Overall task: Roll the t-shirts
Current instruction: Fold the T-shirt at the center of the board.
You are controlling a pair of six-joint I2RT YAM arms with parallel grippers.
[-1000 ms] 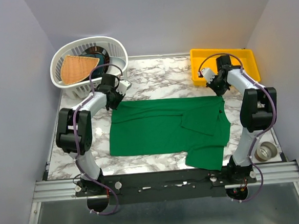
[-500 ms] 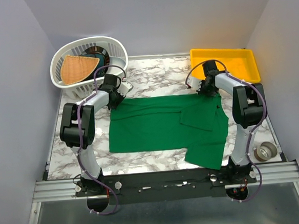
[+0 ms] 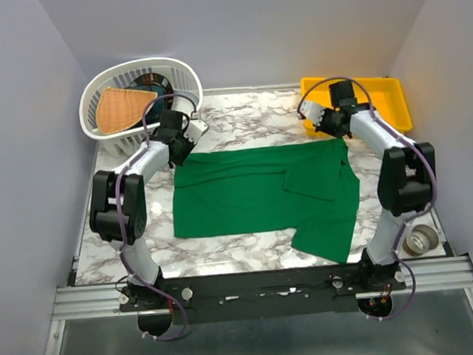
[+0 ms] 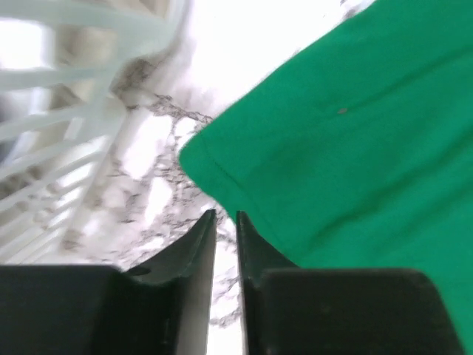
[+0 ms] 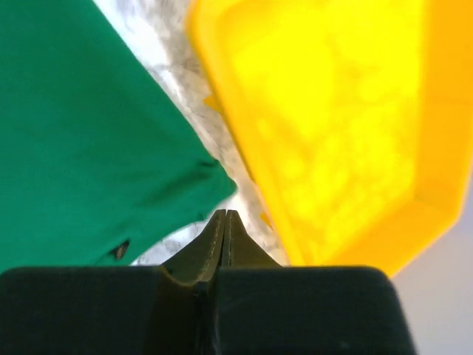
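Note:
The emerald-green t-shirt (image 3: 246, 197) lies flat on the marble table, with a sleeve folded in at the right and a flap hanging toward the near edge. My left gripper (image 3: 179, 145) is at its far left corner. In the left wrist view its fingers (image 4: 225, 216) stand a thin slit apart over bare marble with nothing between them, just short of the shirt's corner (image 4: 355, 148). My right gripper (image 3: 331, 130) is at the far right corner. It is shut and empty (image 5: 225, 213), with the shirt's corner (image 5: 81, 148) just ahead and to the left.
A white laundry basket (image 3: 108, 134) at the back left holds a dark teal item with a tan wedge (image 3: 122, 107); its ribs show close to the left gripper (image 4: 74, 66). A yellow bin (image 3: 394, 101) stands at the back right, right beside the right gripper (image 5: 332, 111). A metal bowl (image 3: 422, 238) lies at the near right.
The shirt has slid toward the far edge of the table. Both grippers have moved farther back with its far edge and now sit just off its corners.

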